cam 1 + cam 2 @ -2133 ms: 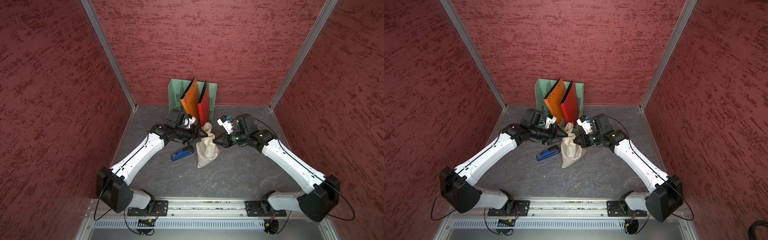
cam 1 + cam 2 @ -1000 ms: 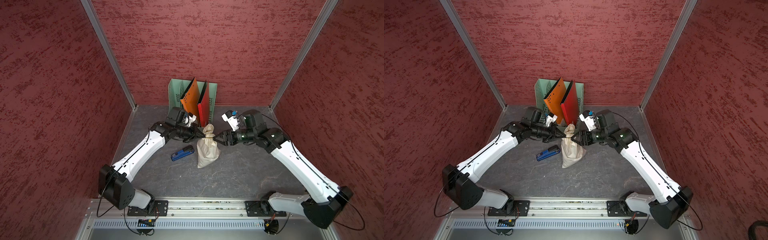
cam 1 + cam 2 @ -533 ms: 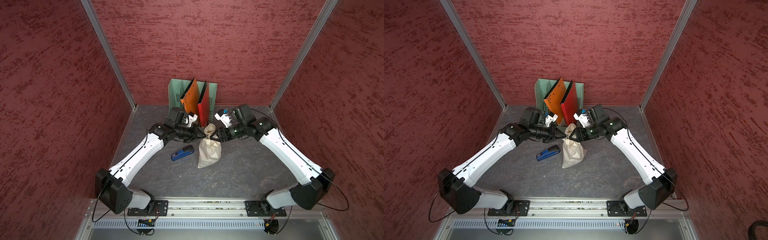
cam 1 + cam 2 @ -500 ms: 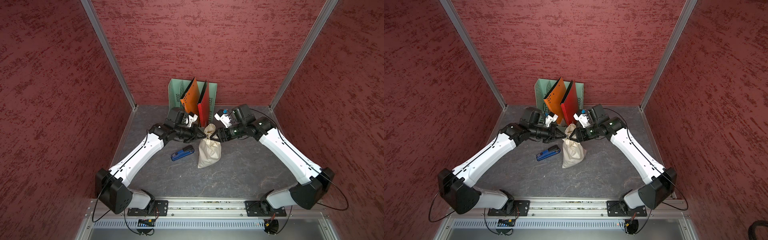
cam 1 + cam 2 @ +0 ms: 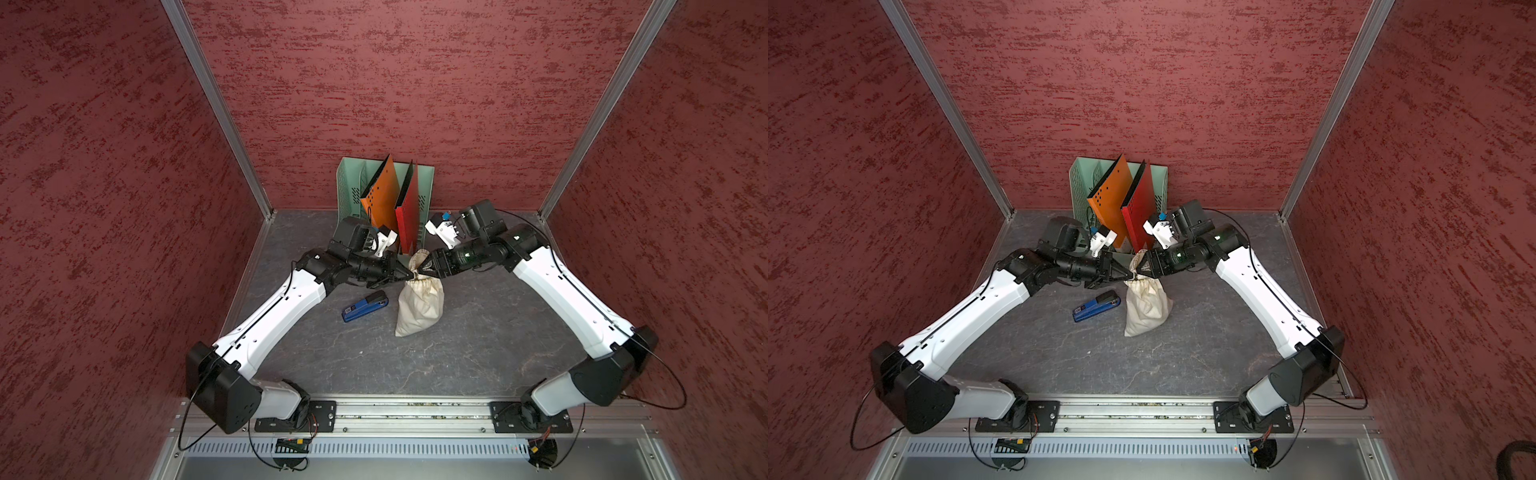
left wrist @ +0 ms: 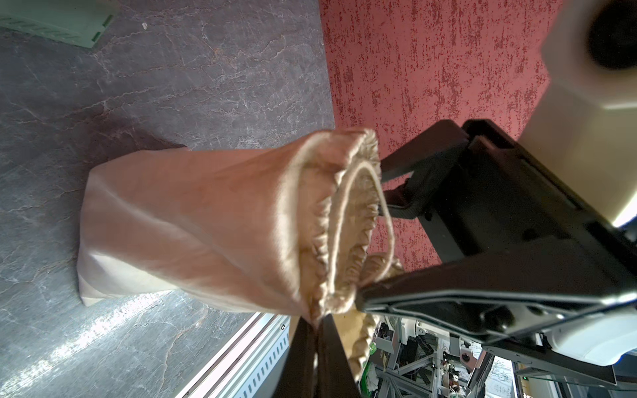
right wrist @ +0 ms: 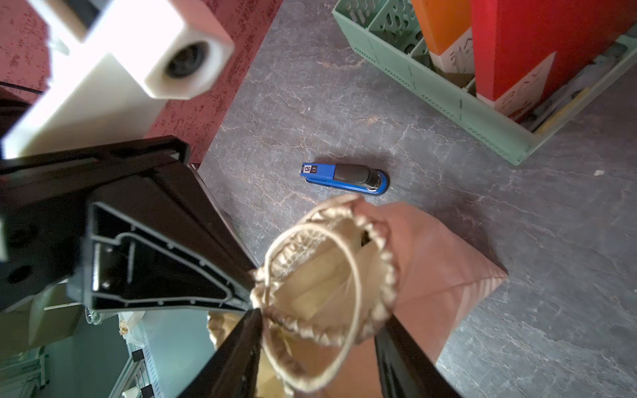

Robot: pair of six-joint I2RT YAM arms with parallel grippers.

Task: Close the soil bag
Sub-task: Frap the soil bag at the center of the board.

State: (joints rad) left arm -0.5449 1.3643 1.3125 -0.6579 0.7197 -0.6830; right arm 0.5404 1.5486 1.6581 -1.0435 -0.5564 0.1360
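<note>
Cream cloth in the middle of it all: the soil bag (image 5: 419, 305) stands on the grey counter (image 5: 478, 353), just in front of the green rack (image 5: 347, 187) with its orange folder (image 5: 380, 195) and red folder (image 5: 410, 210). A blue stapler (image 5: 365, 306) lies just beside it, on the left arm's side.

Both arms meet at the neck! The left hand (image 5: 409, 274) is clamped tight, and the left wrist view shows its fingers (image 6: 300, 358) pinching the ruffled rim of the bag.

The right hand (image 5: 422, 269) comes in from the opposite side with its jaws apart. In the right wrist view its fingers (image 7: 238, 348) straddle the gathered mouth, with cloth and a pale cord (image 7: 356, 279) between them. Whether they press on the cloth I cannot tell. The mouth is puckered but not drawn tight, with an opening showing inside the ruffles.
</note>
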